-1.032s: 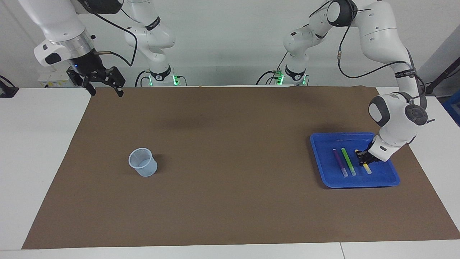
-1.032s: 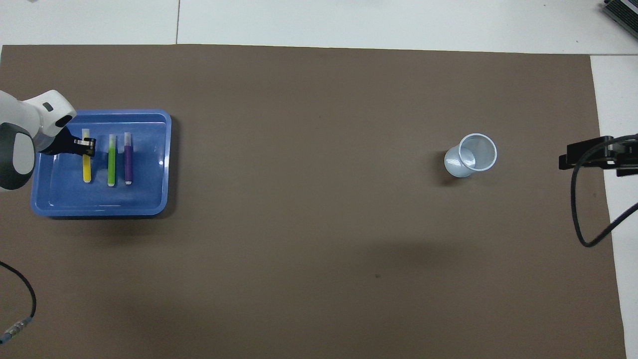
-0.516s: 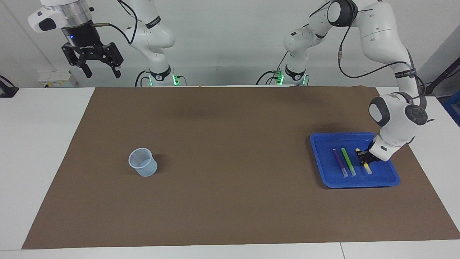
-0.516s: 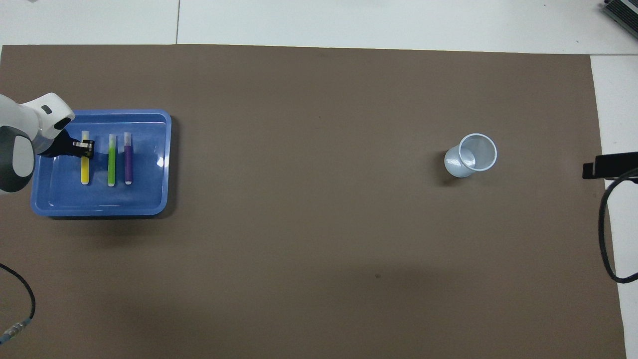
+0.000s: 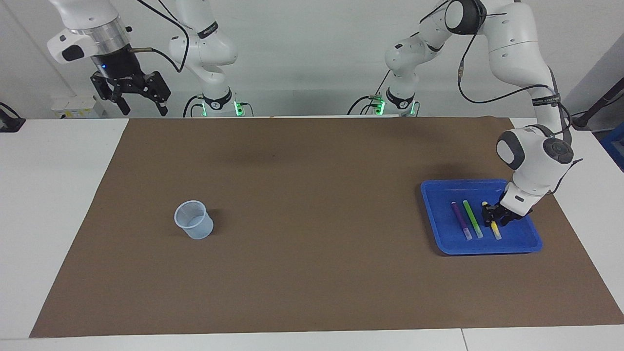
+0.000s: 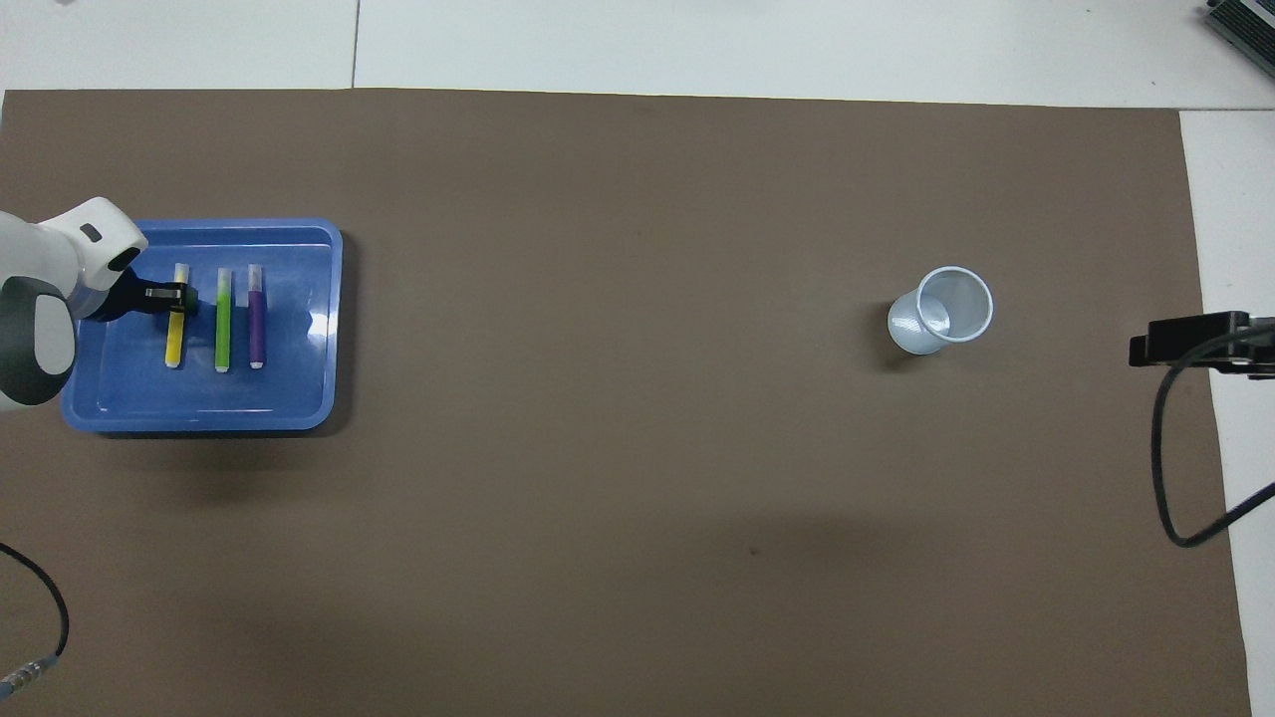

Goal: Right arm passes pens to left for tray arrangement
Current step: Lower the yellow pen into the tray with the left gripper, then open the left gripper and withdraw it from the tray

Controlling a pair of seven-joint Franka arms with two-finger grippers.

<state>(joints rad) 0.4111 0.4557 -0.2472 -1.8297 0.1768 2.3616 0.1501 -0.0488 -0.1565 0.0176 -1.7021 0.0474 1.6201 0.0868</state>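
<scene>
High up and well apart from the shallow rectangular bright-blue plastic tray: right pincer, spread wide, empty, waiting. On the brown-covered table between the two: small translucent bluish cup. Inside the tray, flat and side by side: slim purple marker pen, bright green marker pen, yellow marker pen. Down at the yellow one: left pincer, straddling it; pinching or letting go, cannot tell. Probably the last placing step. Next: spread fully, then rise straight up without nudging the green neighbour.
</scene>
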